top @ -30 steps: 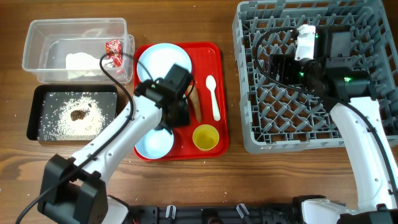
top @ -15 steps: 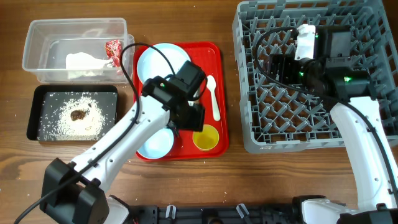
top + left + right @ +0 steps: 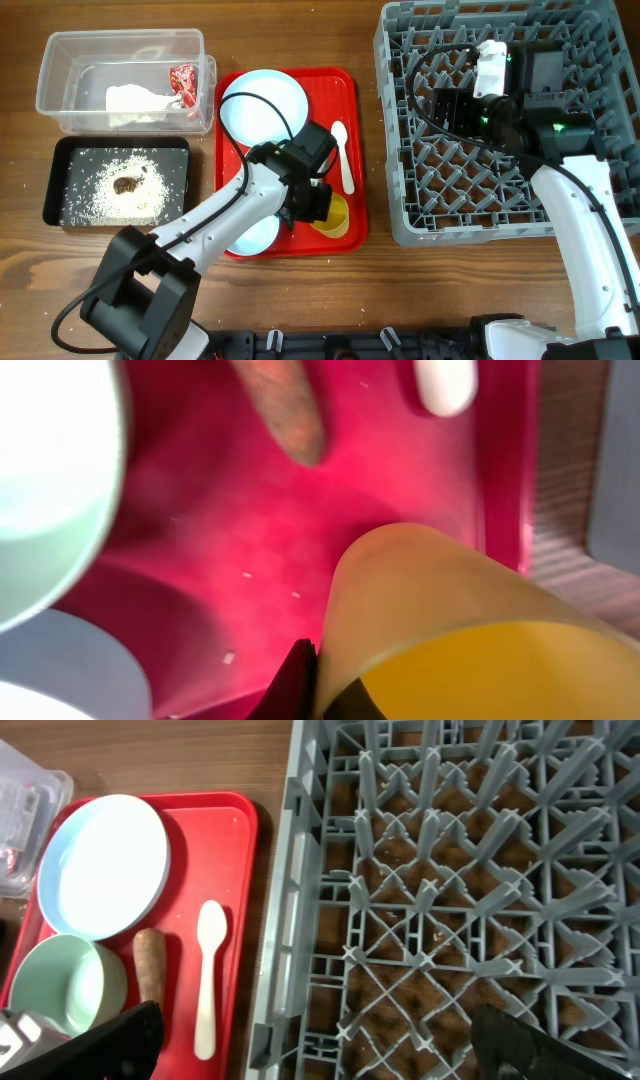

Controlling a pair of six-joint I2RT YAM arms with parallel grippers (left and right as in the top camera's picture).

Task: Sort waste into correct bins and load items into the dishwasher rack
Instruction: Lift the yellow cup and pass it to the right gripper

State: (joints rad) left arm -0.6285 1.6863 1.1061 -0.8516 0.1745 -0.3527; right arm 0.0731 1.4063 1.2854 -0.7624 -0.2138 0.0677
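Note:
My left gripper (image 3: 322,205) is shut on the near wall of the small yellow cup (image 3: 336,218), one finger outside and one inside the rim (image 3: 322,685). The cup (image 3: 450,620) stands on the red tray's front right corner. Beside it lie the white spoon (image 3: 342,155) and the brown stick-shaped scrap (image 3: 285,410). The pale-blue plate (image 3: 264,100) is at the tray's back and the light-blue bowl (image 3: 250,232) at its front left. The pale-green bowl (image 3: 65,985) sits under my left arm. My right gripper (image 3: 325,1050) hangs open over the grey dishwasher rack (image 3: 500,200).
The clear tub (image 3: 60,90) at the back left holds a white napkin (image 3: 135,98) and a red-and-white wrapper (image 3: 182,80). The black tray (image 3: 55,180) in front of it holds rice crumbs and a small brown lump (image 3: 127,184). The red tray (image 3: 340,85) lies between the bins and the rack.
My left gripper has moved right and toward the tray's front, from over the bowls to the yellow cup, and shut on its wall. The right arm has not moved.

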